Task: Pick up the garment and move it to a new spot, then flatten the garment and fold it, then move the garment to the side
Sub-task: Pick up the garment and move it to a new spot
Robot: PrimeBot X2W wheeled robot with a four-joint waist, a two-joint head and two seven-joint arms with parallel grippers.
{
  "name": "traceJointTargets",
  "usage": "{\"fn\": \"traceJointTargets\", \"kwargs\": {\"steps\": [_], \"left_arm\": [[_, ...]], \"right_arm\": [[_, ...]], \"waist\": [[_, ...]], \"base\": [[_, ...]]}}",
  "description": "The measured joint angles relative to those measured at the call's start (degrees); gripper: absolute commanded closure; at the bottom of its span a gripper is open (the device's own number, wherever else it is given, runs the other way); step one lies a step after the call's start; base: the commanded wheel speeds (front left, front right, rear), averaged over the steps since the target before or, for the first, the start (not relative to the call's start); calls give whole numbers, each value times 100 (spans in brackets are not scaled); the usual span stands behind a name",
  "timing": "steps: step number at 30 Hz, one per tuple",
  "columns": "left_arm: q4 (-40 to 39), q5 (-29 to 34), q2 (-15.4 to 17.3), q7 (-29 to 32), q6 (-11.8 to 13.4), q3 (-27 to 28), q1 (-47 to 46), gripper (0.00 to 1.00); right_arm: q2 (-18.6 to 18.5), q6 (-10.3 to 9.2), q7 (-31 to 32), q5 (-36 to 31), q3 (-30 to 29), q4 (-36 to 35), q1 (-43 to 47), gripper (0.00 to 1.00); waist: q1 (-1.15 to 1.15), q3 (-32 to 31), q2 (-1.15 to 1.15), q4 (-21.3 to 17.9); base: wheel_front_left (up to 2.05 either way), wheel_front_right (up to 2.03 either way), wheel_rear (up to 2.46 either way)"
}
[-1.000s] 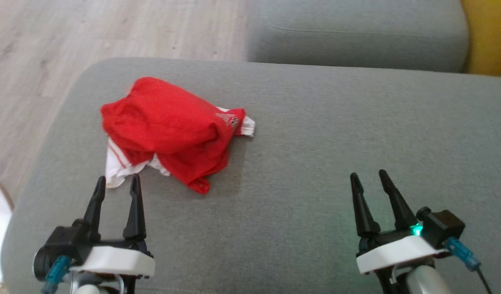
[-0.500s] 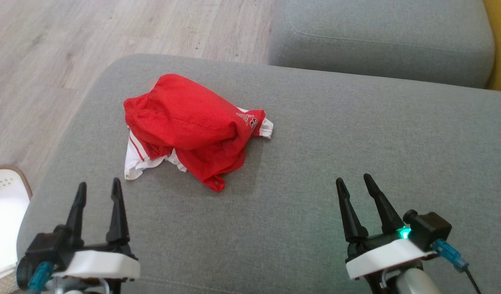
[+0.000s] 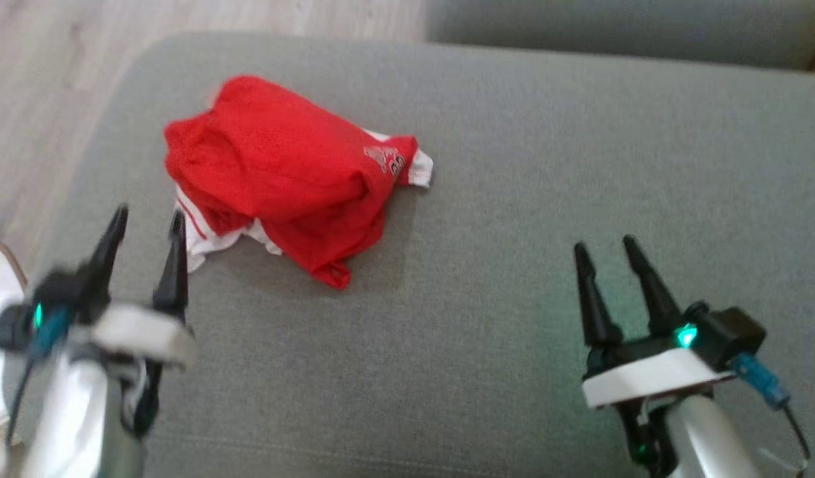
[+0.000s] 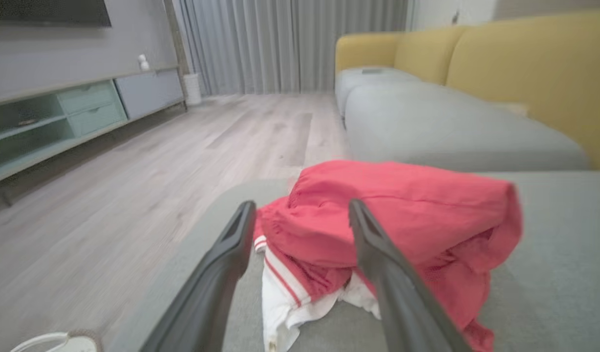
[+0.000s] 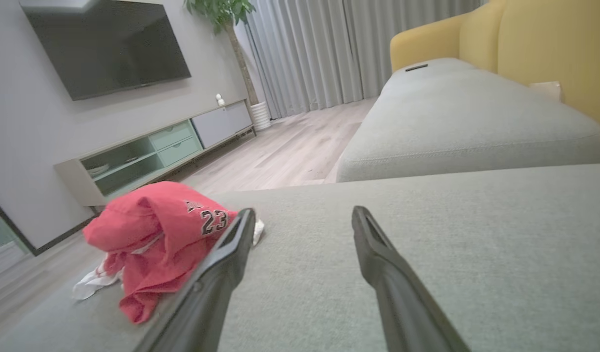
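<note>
The right end effector [image 3: 604, 244] has two long, tapering black fingers [image 3: 650, 292] on a black base over a white wedge-shaped plate [image 3: 653, 388] and a pale silver forearm [image 3: 703, 431]. A green light [image 3: 686, 335] glows beside a boxy black housing [image 3: 729, 335], which trails a blue connector [image 3: 759, 388] and a thin black cable [image 3: 796, 431]. The blurred left end effector [image 3: 148, 216] looks alike, with a teal-blue plug [image 3: 49, 328]; in the wrist views the fingers are matte dark grey, with a shallow groove along each inner face.
</note>
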Motion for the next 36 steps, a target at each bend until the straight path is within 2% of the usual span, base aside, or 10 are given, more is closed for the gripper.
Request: {"fn": "traceJointTargets", "kwargs": {"steps": [4,7,11,15,20,21,22,23,26,36], "left_arm": [[746,-221,476,532,-49,-626,-1023,0],[1091,-887,850,1131,-77,-1403,-1775,0],[1473,-1800,1328,1849,-91,-2096,-2568,0],[1870,-2372,1748,2342,-91,-2515,-2963,0],[2287,-2844,1962,2476,-90,-2795,-3272,0],[2330,-2907,1979,2474,-90,-2874,-3310,15],[2390,-2999,1979,2465,-90,-2910,-3343,70],[2438,-3105,1980,2419,-91,-2938,-3360,100],[2514,-3287,1985,1975,-90,-3112,-3371,100],[2350,-3266,1949,556,-38,-3075,-3541,100]], "right_arm": [[-3,0,0,-97,-210,-66,-160,0],[-5,0,0,-131,-299,-78,-261,0],[-7,0,0,-131,-321,-91,-424,0],[-8,0,0,-131,-292,-107,-548,0],[-8,0,0,-127,-290,-110,-583,0],[-9,0,0,-124,-289,-110,-583,0],[-9,0,0,-123,-288,-110,-584,0],[-9,0,0,-123,-287,-110,-584,0],[-9,0,0,-124,-281,-88,-584,0],[-9,0,0,-96,-245,73,-494,0]], "waist": [[0,351,0,-92],[1,608,0,-167],[1,912,0,-296],[1,1133,0,-471],[1,1326,0,-673],[1,1349,0,-703],[0,1364,0,-727],[0,1372,0,-745],[-1,1286,0,-754],[-2,666,0,-708]], "base": [[0,0,0],[0,0,0],[0,0,0],[0,0,0],[0,0,0],[0,0,0],[0,0,0],[0,0,0],[0,0,0],[0,0,0]]}}
